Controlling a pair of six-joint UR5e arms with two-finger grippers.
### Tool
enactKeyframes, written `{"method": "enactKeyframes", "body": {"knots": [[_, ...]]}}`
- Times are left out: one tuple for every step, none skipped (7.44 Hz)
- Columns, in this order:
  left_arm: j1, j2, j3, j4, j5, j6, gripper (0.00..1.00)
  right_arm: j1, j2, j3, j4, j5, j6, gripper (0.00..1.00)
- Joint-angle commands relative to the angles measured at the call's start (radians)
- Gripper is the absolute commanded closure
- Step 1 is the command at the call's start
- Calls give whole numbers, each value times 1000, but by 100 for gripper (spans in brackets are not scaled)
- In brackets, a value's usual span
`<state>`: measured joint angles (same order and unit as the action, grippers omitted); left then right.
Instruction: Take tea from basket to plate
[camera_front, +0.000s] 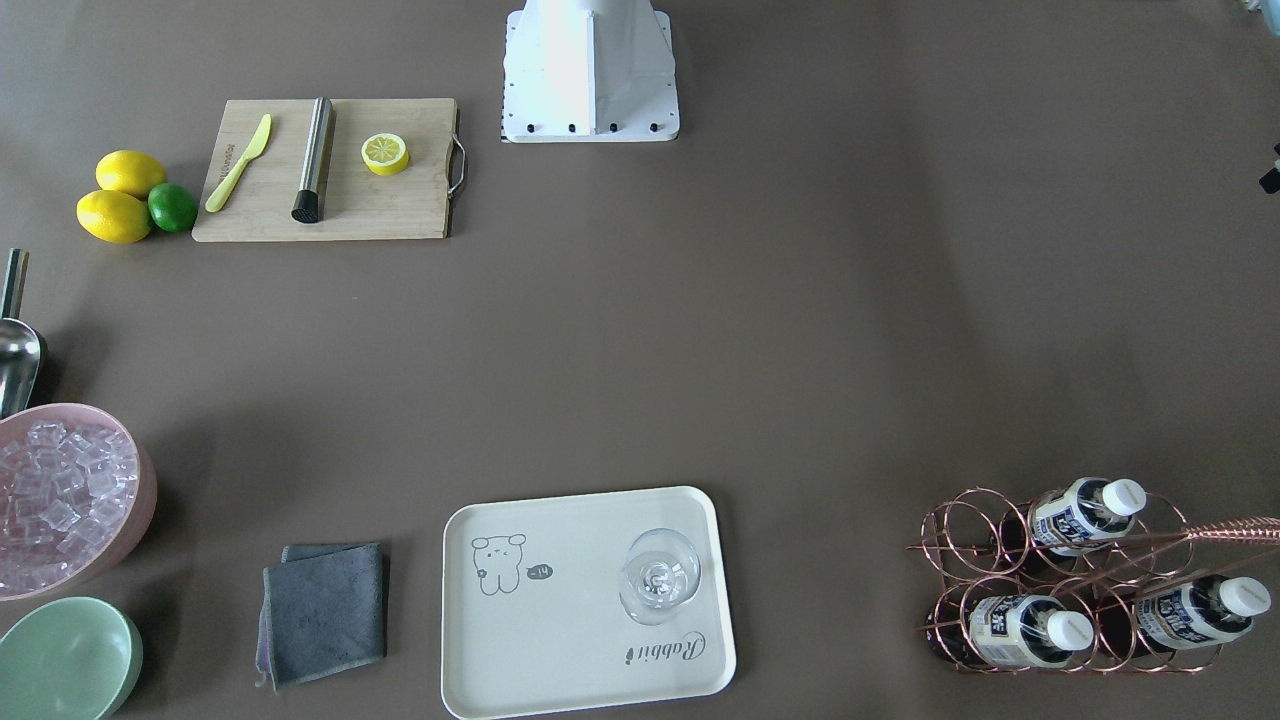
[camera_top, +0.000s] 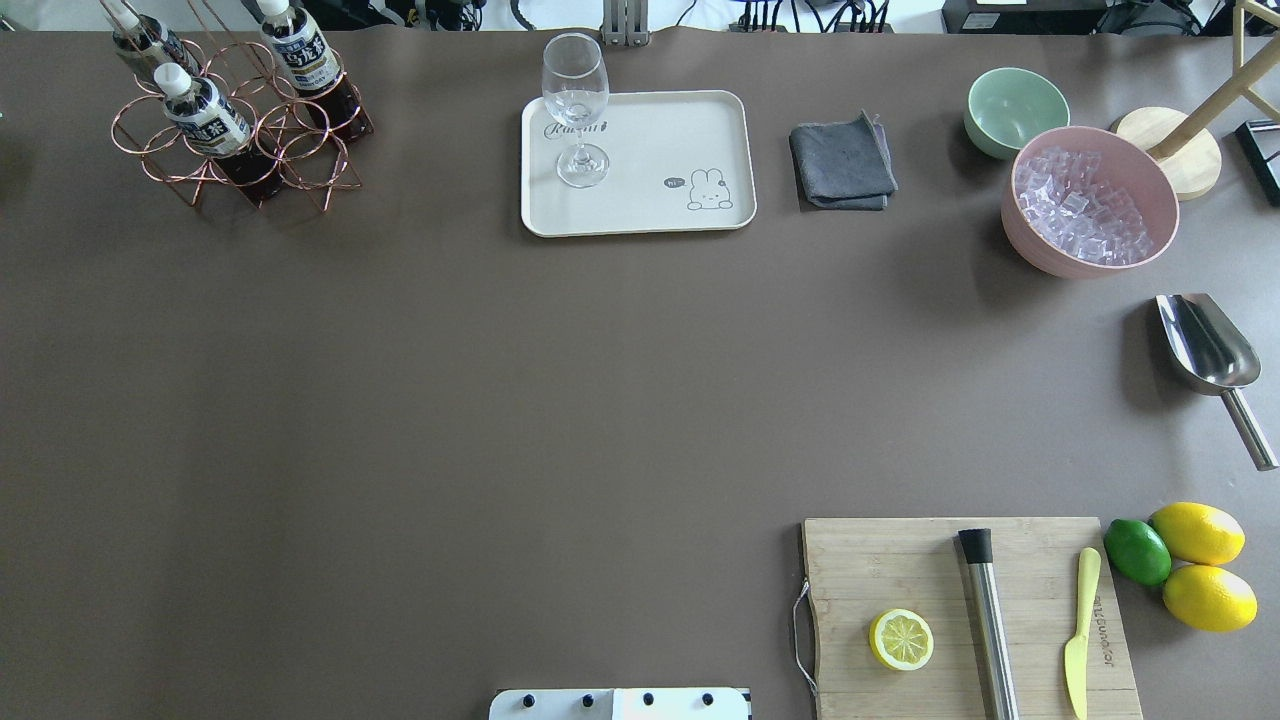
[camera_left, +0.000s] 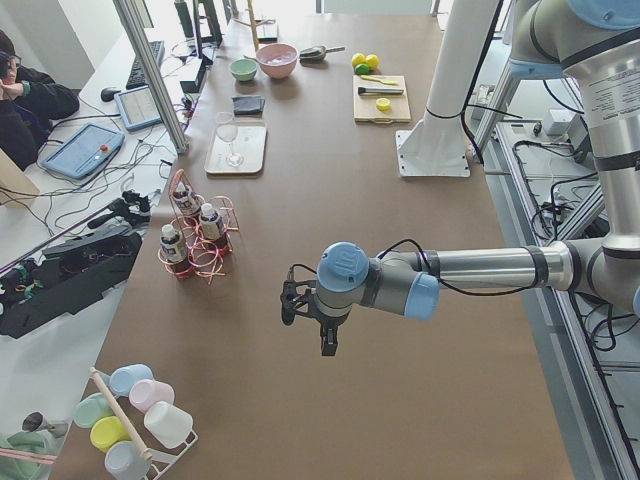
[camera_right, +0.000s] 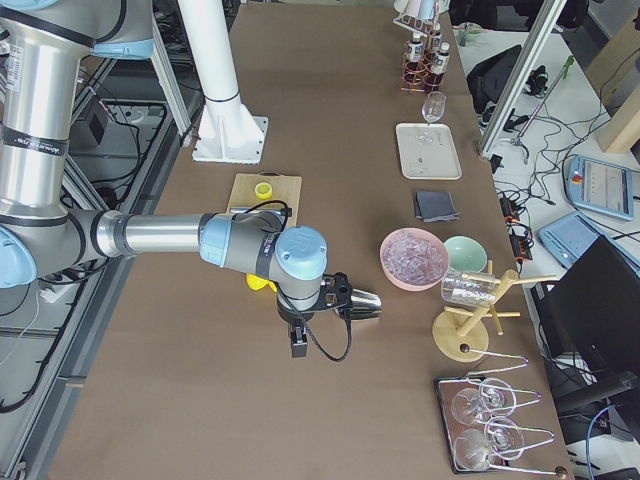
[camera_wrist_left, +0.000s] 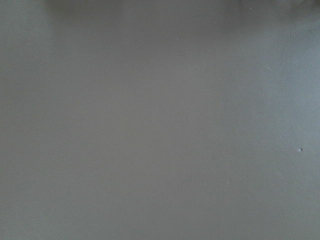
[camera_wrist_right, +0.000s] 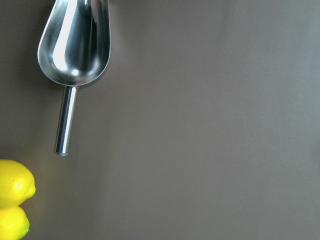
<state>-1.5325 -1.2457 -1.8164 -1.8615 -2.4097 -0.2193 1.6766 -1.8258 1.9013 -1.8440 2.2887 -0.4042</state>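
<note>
**A:** Where is the tea?

**B:** Three tea bottles (camera_front: 1085, 512) stand in the basket (camera_front: 1000, 575), a copper wire carrier of six rings with a coiled handle. It is at the table's (camera_top: 450, 400) far corner on the robot's left. The bottles are clear plastic with dark liquid, white caps and printed labels.

**A:** And the plate?

**B:** The plate (camera_front: 570, 640) is a smooth cream tray with rounded corners, midway along the same far edge. A stemmed wine glass (camera_front: 658, 578) stands upright on the end nearest the basket. The rest of the plate is bare apart from its rabbit drawing.

**A:** What else is around?

**B:** Beyond the plate lie a folded grey cloth (camera_front: 325, 612), a green bowl (camera_front: 65, 660) and a pink bowl (camera_front: 148, 490) heaped with ice cubes. A shiny steel scoop (camera_top: 1205, 345) lies near the right edge. By the robot's base (camera_front: 590, 70) a bamboo cutting board (camera_top: 880, 570) carries a lemon half (camera_top: 901, 639), a steel muddler (camera_top: 988, 620) and a yellow knife (camera_top: 1080, 630). Two lemons (camera_top: 1197, 532) and a lime (camera_top: 1137, 551) lie just beside the board.

**A:** Is there room to move?

**B:** The matte brown middle of the table is bare, as is the strip between basket and plate.

**A:** What about the grippers?

**B:** The left gripper (camera_left: 320, 322) hangs over bare table, well apart from the basket. The right gripper (camera_right: 298, 342) hangs near the scoop. Whether either is spread or closed cannot be told.
</note>
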Motion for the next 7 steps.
{"method": "enactKeyframes", "body": {"knots": [[-4, 3, 12, -1, -70, 0, 2, 0, 0, 1, 0, 0, -5, 0], [-17, 2, 2, -5, -71, 0, 2, 0, 0, 1, 0, 0, -5, 0], [-23, -1, 0, -11, -68, 3, 2, 0, 0, 1, 0, 0, -5, 0], [-23, -23, -3, -12, -65, 20, 2, 0, 0, 2, -1, -2, -5, 0], [-24, -34, -18, -10, -63, 76, 2, 0, 0, 1, -1, -2, -5, 0], [-23, -66, -40, -2, -43, 115, 2, 0, 0, 1, -1, -2, -5, 0], [-23, -63, -78, -5, 4, 117, 2, 0, 0, 1, -1, -2, -5, 0]]}}
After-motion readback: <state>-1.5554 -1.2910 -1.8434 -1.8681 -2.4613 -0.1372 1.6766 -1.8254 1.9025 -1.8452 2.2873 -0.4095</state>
